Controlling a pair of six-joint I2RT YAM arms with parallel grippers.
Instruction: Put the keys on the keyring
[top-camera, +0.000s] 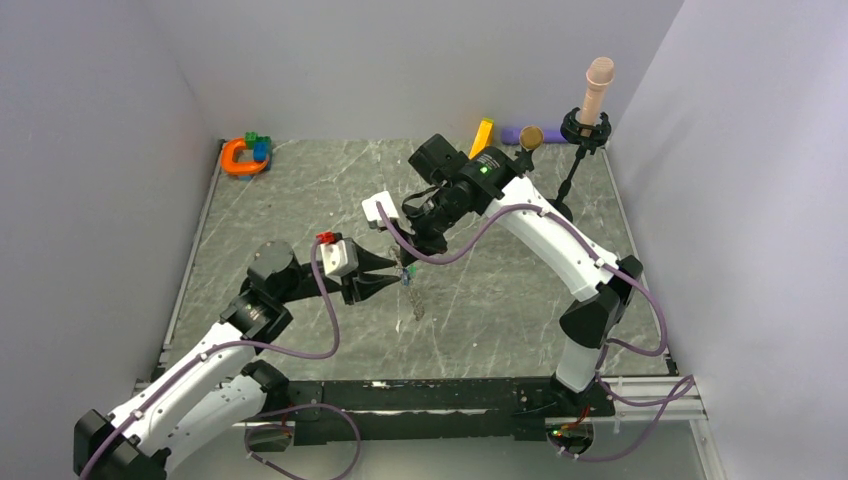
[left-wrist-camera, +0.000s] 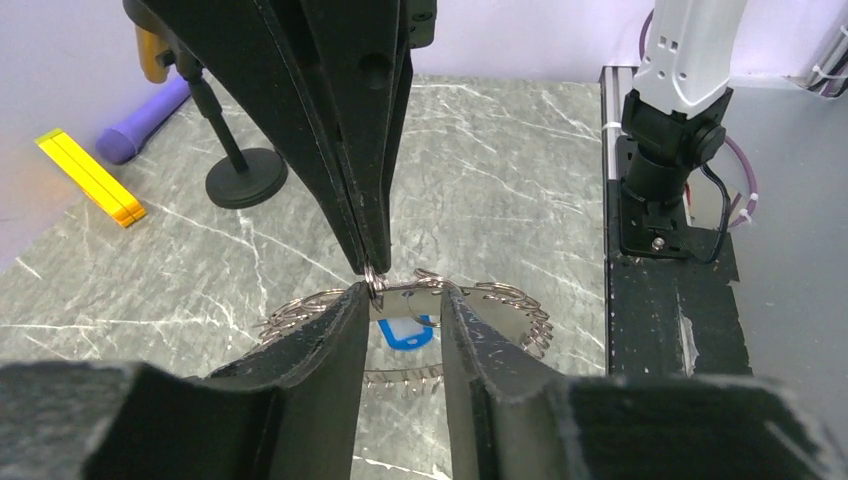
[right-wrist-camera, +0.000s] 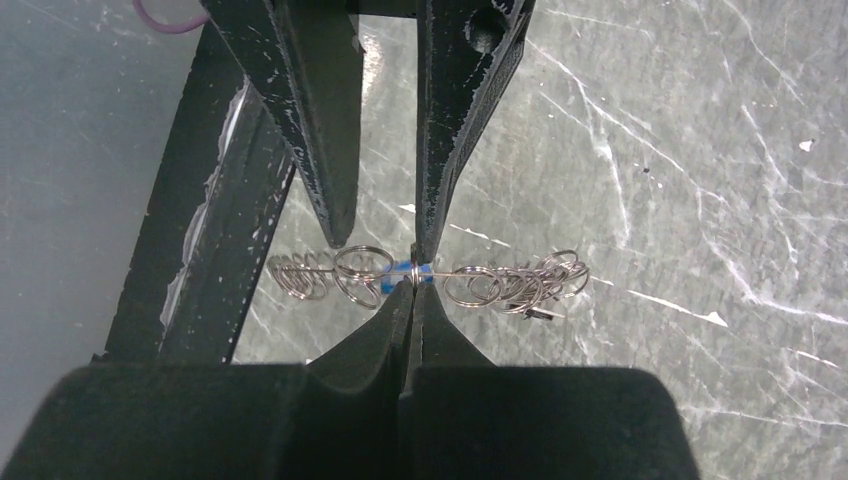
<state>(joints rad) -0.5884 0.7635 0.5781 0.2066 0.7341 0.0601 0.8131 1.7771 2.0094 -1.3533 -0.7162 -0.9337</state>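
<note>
Evidently mid-threading. Pinches the keyring (right-wrist-camera: 500, 285) tight in the right gripper (right-wrist-camera: 415, 285), aloft over the middle of the table (top-camera: 300, 200). Straddles the ring's wire with the left gripper (left-wrist-camera: 400, 295), with jaws parted and nothing visibly clamped. Shows a blue key (left-wrist-camera: 405, 333) hanging just below, seemingly on the ring already. Next, probably: close the left on a coil end and pry it open for further threading, releasing the right-hand pinch.

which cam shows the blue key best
Left wrist: the blue key shows its head plainly, framed by the keyring. Right wrist shows only a blue sliver behind the shut right end effector. Top view gives a mere speck.
</note>
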